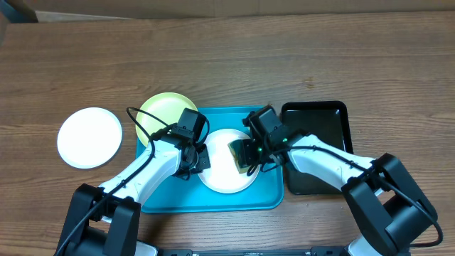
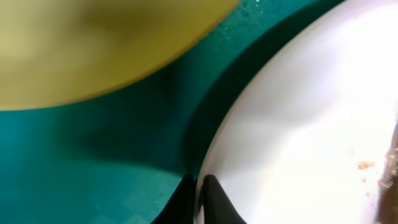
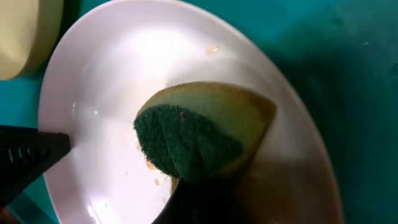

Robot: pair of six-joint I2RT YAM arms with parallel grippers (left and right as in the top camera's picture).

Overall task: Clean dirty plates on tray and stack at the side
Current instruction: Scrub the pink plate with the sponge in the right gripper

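Observation:
A white plate lies in the middle of the turquoise tray. My left gripper is shut on its left rim; in the left wrist view the black fingers pinch the edge of the plate, which carries a few reddish specks. My right gripper is shut on a yellow sponge with a dark green scouring side, pressed onto the plate. A pale green plate rests at the tray's far left corner. Another white plate sits on the table to the left.
A narrower black tray lies right of the turquoise tray, under my right arm. The wooden table stretches behind both trays.

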